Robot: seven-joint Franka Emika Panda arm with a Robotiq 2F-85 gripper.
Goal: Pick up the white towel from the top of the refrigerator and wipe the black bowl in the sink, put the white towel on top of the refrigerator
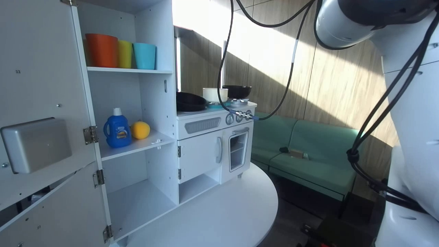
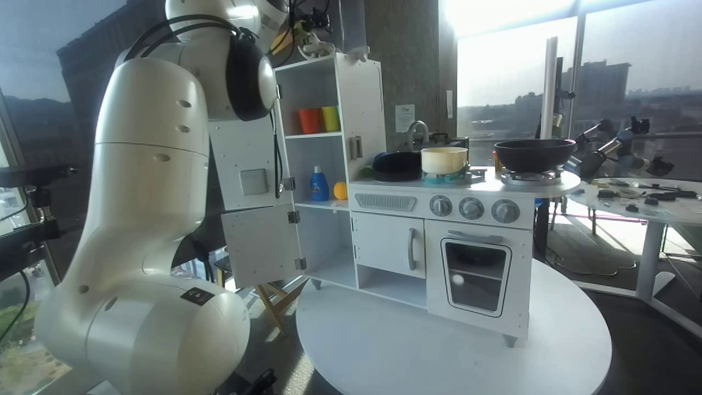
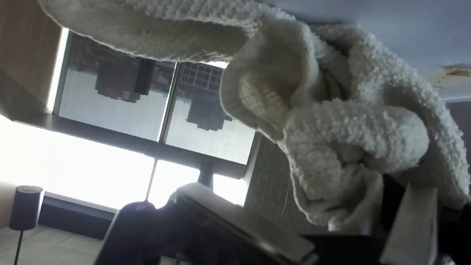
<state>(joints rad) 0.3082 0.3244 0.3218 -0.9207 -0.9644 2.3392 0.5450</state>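
Upside down in the wrist view, the crumpled white terry-cloth towel (image 3: 353, 127) fills two through four o'clock, a long flap reaching out to eleven! It lies atop the tall white panelled refrigerator (image 2: 362, 104), close to twelve o'clock in an exterior view. And the black two-fingered gripper (image 3: 323, 209)? Fingers (image 3: 412, 224) wide apart, one at six o'clock, one at four, a clear gap between the six-o'clock finger and the cloth. Whether the other touches it, I cannot tell. Over to the white counter (image 2: 488, 186): the round black bowl (image 2: 397, 166) sits tilted, the curved grey metal faucet (image 2: 410, 141) at its one o'clock, a round cream pot (image 2: 444, 160) near at three, a wide black pan (image 2: 535, 156) further along that line. Inside the refrigerator, at ten o'clock in an exterior view: orange cup (image 1: 102, 50), yellow cup (image 1: 125, 54), light-blue cup (image 1: 144, 56); below, at nine, a handled blue bottle (image 1: 118, 128) just beside a round orange ball (image 1: 140, 130).
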